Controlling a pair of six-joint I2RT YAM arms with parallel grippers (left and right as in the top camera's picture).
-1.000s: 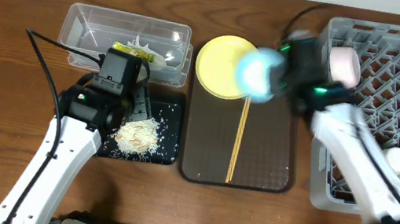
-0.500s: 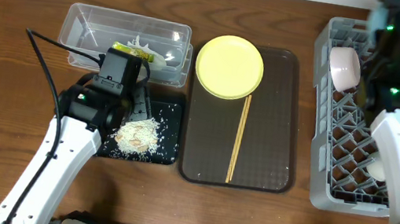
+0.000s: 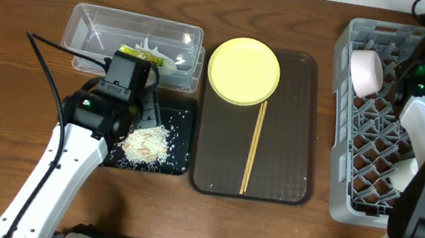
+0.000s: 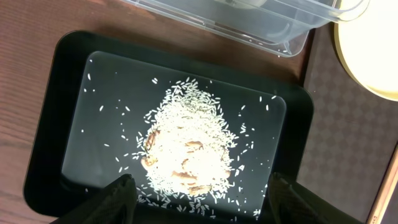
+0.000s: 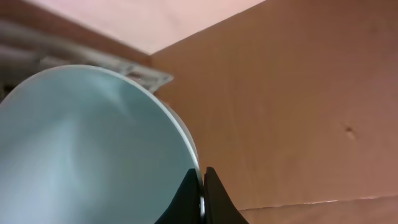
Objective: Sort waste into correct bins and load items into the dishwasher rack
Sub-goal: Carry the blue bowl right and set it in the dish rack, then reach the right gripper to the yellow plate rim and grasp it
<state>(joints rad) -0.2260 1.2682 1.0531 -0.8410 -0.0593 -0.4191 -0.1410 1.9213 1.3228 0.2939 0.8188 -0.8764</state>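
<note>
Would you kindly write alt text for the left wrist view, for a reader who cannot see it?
A pile of beige rice-like crumbs lies in a glossy black tray, loose grains scattered around it. A clear tub sits beyond the tray's top edge, the rim of a yellow plate at right.

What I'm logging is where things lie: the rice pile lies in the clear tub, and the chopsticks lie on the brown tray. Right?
Not quite. The rice pile lies in the black tray, not the clear tub, as the left wrist view shows. The chopsticks do lie on the brown tray.
</note>
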